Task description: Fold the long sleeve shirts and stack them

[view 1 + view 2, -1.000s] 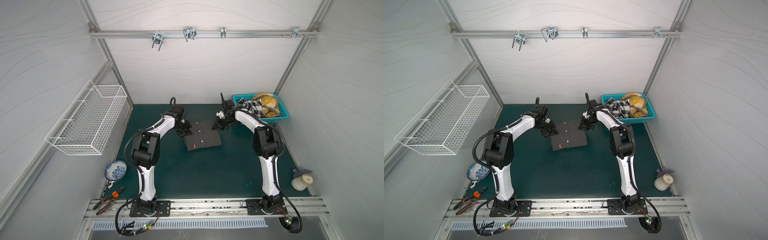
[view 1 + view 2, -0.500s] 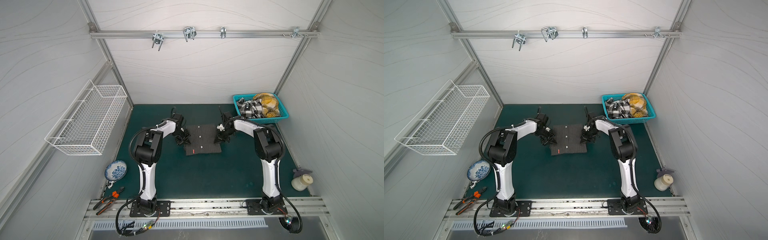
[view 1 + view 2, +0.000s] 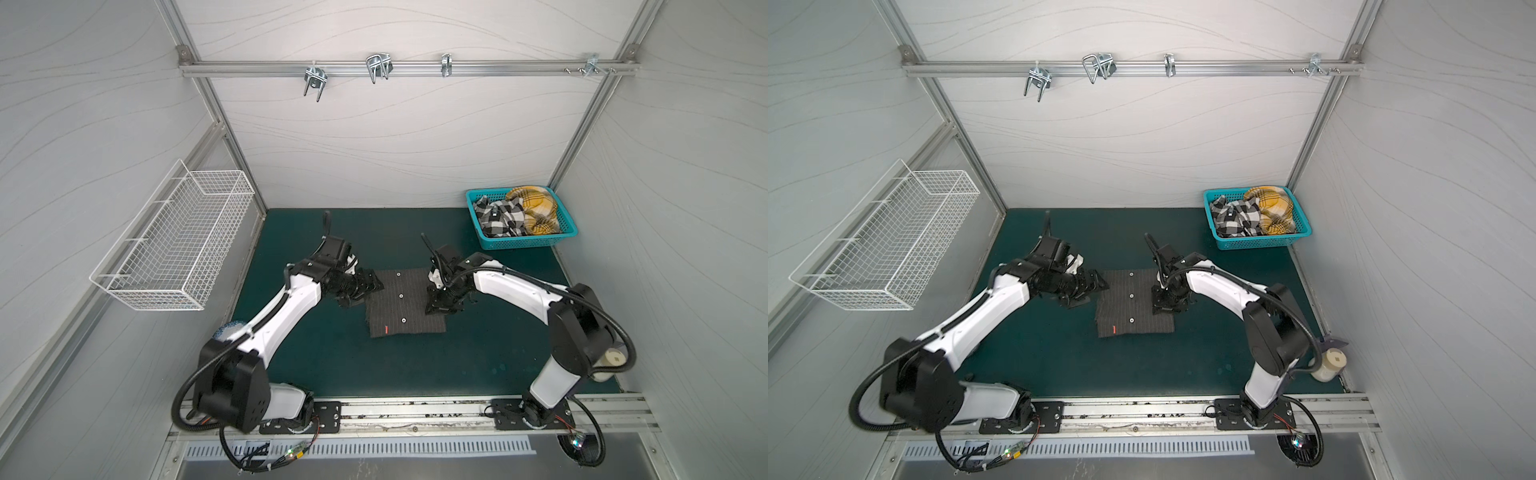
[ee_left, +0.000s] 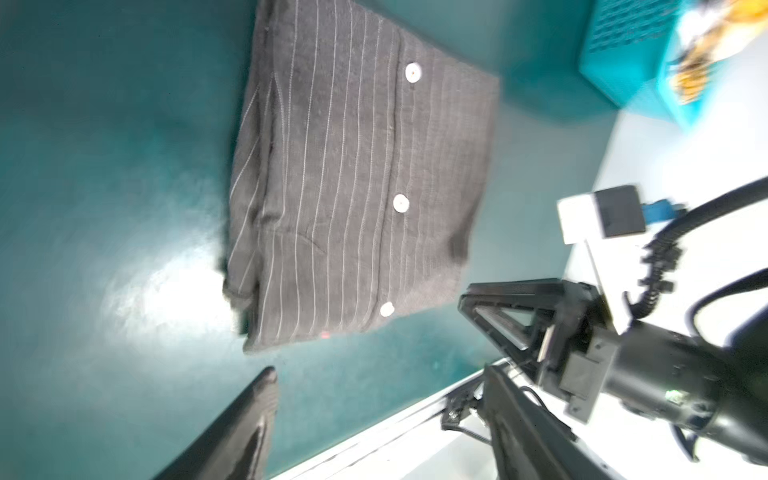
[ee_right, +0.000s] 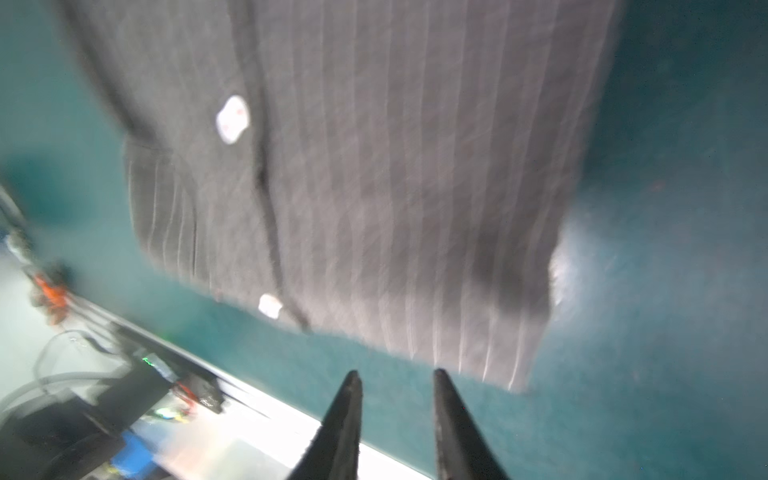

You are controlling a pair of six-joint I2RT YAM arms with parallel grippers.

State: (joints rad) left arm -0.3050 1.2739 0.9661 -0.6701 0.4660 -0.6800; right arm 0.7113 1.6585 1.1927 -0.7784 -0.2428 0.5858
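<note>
A dark charcoal pinstriped shirt (image 3: 401,303) (image 3: 1133,303) lies folded flat, pale buttons up, in the middle of the green mat. My left gripper (image 3: 368,286) (image 4: 378,370) hovers at its left edge, open and empty. At the shirt's right edge my right gripper (image 3: 441,308) (image 5: 397,374) stands over the cloth, its jaws parted with nothing between them. The left wrist view shows the whole folded shirt (image 4: 357,187); the right wrist view shows it blurred (image 5: 353,187). A black-and-white plaid shirt (image 3: 498,218) and a yellow plaid shirt (image 3: 536,208) lie crumpled in a basket.
The teal basket (image 3: 569,230) stands at the mat's back right corner. A white wire basket (image 3: 178,245) hangs on the left wall. A pale roll (image 3: 1329,365) sits by the right wall. Hooks (image 3: 378,68) hang from the rail overhead.
Both grippers slid the whole folded shirt forward over the mat, then opened and let go. The shirt now lies as a folded square of about the same size, nearer the front.
</note>
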